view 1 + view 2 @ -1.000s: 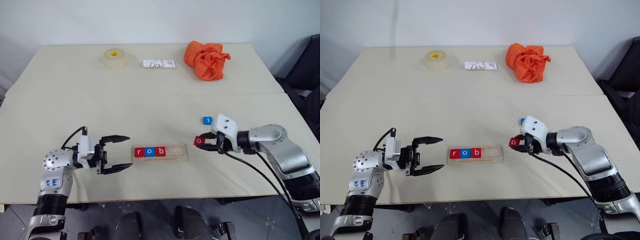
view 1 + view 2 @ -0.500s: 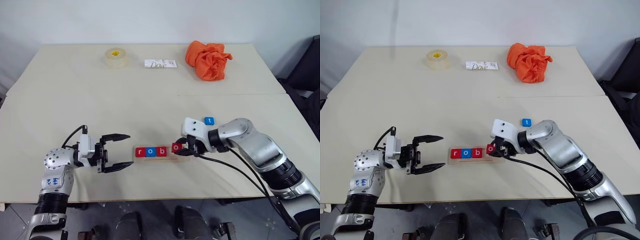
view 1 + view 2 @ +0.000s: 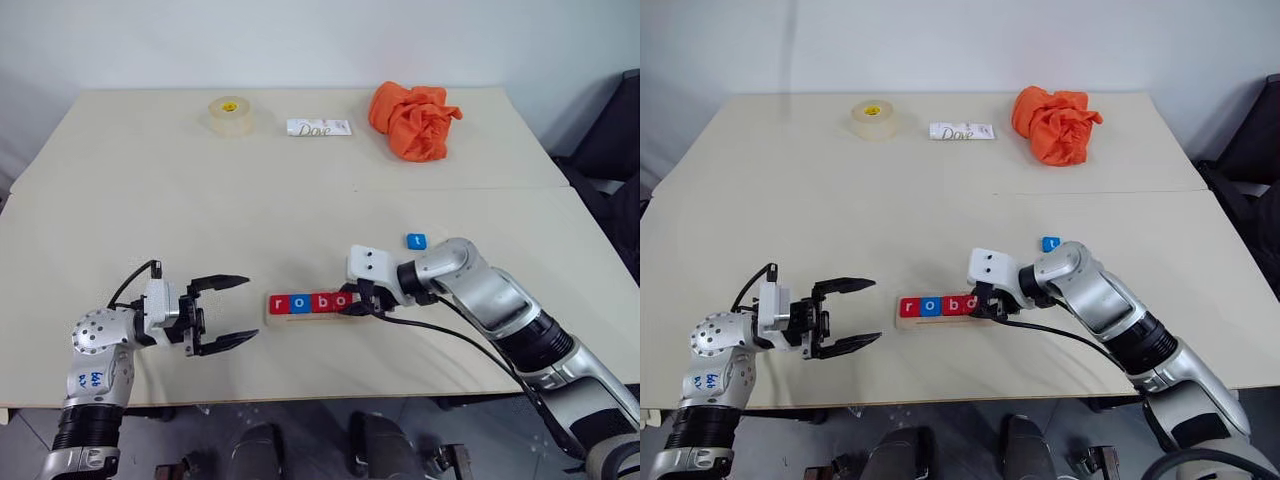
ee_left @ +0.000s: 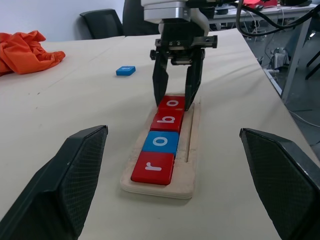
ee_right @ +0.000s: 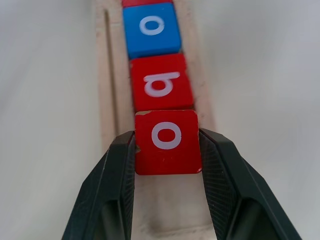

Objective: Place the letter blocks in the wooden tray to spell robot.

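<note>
The wooden tray [image 3: 300, 315] lies near the table's front, holding a red r [image 4: 154, 167], a blue o [image 4: 161, 141] and a red b [image 4: 168, 120] in a row. My right gripper [image 5: 167, 145] is shut on a second red o block [image 5: 167, 141], which sits in the tray right after the b. A blue t block [image 3: 416, 241] lies flat on the table behind my right arm. My left gripper [image 3: 232, 312] hovers open and empty just left of the tray.
At the table's far side are a roll of tape [image 3: 229, 115], a white Dove bar [image 3: 318, 128] and a crumpled orange cloth [image 3: 412, 119]. A black chair [image 3: 612, 140] stands past the right edge.
My right gripper carried the red o leftward from beside the t block into the tray, up against the b. The left gripper stayed put.
</note>
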`<state>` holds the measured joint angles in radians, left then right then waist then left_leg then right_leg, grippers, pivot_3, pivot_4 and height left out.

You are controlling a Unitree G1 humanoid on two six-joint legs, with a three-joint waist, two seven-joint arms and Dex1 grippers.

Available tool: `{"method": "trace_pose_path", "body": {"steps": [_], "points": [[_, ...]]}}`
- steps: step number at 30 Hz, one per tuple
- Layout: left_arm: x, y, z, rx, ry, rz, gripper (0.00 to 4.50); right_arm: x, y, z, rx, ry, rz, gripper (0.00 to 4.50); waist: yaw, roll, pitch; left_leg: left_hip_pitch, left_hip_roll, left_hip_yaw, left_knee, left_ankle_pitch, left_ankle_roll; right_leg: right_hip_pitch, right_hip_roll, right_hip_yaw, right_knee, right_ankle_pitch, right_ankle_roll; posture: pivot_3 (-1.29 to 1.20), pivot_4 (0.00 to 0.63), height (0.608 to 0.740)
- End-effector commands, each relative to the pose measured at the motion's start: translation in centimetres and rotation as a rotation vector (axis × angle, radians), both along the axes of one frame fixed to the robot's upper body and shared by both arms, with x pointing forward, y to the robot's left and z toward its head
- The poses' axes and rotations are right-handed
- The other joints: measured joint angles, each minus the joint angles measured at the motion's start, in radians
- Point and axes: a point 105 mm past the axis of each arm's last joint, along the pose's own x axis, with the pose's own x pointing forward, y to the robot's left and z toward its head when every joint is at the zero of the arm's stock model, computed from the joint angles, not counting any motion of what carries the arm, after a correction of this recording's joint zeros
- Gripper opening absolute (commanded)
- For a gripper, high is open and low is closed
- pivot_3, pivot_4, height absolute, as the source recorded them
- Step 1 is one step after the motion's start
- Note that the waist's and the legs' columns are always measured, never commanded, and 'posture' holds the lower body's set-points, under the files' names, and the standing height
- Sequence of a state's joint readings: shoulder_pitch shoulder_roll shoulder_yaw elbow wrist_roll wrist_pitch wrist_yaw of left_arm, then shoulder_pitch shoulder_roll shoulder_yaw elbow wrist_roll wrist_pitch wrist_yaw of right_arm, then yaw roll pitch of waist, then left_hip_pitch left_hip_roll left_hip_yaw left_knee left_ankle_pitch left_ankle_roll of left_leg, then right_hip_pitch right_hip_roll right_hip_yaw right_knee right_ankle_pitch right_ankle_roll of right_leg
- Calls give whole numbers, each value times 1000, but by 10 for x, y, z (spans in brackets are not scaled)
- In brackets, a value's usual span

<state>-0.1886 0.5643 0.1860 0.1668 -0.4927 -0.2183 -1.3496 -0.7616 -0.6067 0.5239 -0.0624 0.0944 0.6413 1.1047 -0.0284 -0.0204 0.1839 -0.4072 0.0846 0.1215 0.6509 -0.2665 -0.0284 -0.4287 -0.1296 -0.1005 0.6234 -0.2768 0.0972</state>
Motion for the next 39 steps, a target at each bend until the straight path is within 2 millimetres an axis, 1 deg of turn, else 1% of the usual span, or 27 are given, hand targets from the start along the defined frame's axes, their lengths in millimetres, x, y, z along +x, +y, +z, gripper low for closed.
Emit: {"method": "trace_pose_path", "body": {"steps": [1,10,20,24,31,39], "points": [[-3,3,10,-10,-41,7,4500,1,3,2,-7,-21,28,1447,0,0,0,0,0,0,0,0,0,0,0,0,0,0,0,0,150,740],[-1,2,11,-14,-43,12,4500,-9,8,-3,-14,9,82,1447,0,0,0,0,0,0,0,0,0,0,0,0,0,0,0,0,150,740],[2,1,11,-15,-45,9,4500,-3,15,-4,-6,1,70,1447,-2,0,0,1,0,0,0,0,0,0,0,0,1,0,0,0,150,740],[3,1,11,-15,-46,10,4500,-9,12,-6,-26,10,93,1447,-2,0,0,1,0,0,0,0,0,0,0,0,1,0,0,0,150,740],[5,0,11,-17,-46,8,4500,-9,16,-2,-19,3,83,1447,-1,0,0,1,0,0,0,0,0,0,0,0,1,0,0,0,150,740],[7,-1,11,-17,-46,5,4500,-12,15,-3,-20,12,57,1447,-1,0,0,1,0,0,0,0,0,0,0,0,1,0,0,0,150,740]]}}
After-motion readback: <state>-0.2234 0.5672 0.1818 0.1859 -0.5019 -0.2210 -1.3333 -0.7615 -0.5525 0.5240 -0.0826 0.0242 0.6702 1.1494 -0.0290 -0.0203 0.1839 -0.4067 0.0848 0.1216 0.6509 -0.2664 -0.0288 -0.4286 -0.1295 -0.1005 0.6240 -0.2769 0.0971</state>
